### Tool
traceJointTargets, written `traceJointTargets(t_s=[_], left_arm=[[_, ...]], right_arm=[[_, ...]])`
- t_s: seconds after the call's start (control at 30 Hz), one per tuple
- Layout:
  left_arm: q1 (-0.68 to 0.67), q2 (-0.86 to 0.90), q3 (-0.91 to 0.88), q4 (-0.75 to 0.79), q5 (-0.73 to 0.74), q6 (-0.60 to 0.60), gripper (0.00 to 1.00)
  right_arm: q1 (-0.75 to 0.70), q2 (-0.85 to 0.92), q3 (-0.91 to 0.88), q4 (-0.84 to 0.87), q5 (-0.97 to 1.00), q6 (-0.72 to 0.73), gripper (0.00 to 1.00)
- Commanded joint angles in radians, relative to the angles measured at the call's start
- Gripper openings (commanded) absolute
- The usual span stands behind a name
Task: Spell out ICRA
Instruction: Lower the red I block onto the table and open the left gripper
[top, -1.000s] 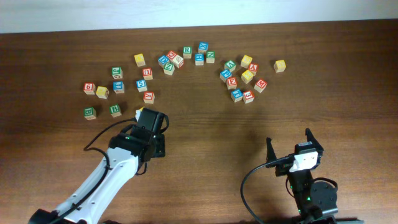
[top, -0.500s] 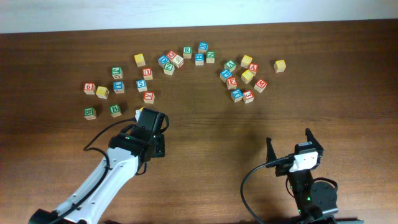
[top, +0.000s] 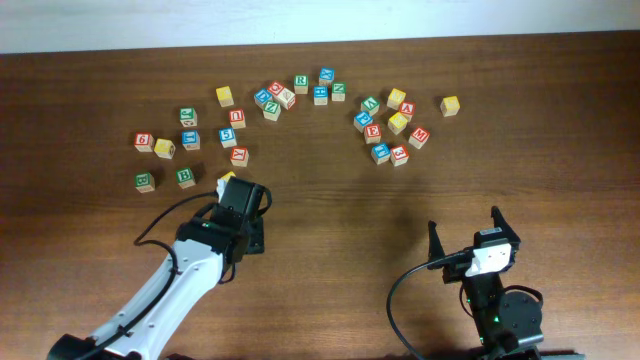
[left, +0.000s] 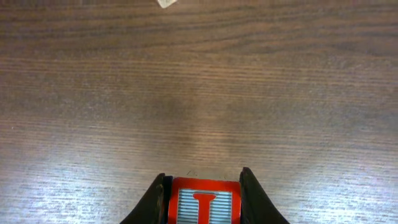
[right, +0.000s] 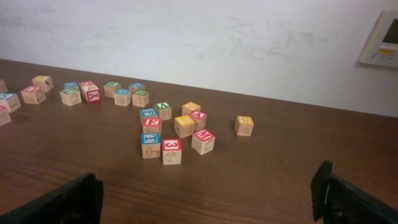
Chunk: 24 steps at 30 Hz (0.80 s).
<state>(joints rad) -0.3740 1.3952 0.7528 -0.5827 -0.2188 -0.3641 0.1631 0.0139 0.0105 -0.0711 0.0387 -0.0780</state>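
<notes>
Red "I" cube (left: 203, 207) is hidden from overhead beneath the left pincer (top: 243, 196), which hangs over bare surface (top: 340, 190) nearer the front edge than the scattered cubes (top: 229, 137), probably where the word is meant to start. From the left wrist, its jaws pinch the cube's two sides, the letter facing the camera. From the right wrist, the right pincer (right: 205, 202) gapes wide and empty, apparently waiting.

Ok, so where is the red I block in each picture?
Overhead: left of middle, at the tip of the left pincer; the I block is hidden beneath it.
Left wrist: bottom middle, its red I face showing, held in the pincer.
Right wrist: not in it.
Shared landmark: the brown wooden table, seen in all three views.
</notes>
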Motion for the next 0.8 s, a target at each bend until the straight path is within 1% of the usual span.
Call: traceJointTargets(t_s=[0.0, 0.2, 0.3, 0.57, 0.77], left_arm=[[-0.004, 0.000, -0.051, 0.055, -0.018, -0.002, 0.19], [-0.003, 0.000, -0.064, 0.078, -0.018, -0.002, 0.18], [-0.003, 0.006, -0.065, 0.094, -0.018, -0.002, 0.16], [-0.003, 0.093, -0.066, 0.149, -0.018, -0.002, 0.15], [-0.003, 0.094, -0.066, 0.149, -0.018, -0.002, 0.18]], right_arm=[[-0.007, -0.008, -0.005, -0.008, -0.002, 0.012, 0.98], [-0.007, -0.008, -0.005, -0.008, -0.002, 0.012, 0.98], [-0.007, -0.008, -0.005, -0.008, -0.002, 0.012, 0.98], [-0.007, -0.008, -0.005, -0.008, -0.002, 0.012, 0.98], [-0.007, -0.008, -0.005, -0.008, -0.002, 0.012, 0.98]])
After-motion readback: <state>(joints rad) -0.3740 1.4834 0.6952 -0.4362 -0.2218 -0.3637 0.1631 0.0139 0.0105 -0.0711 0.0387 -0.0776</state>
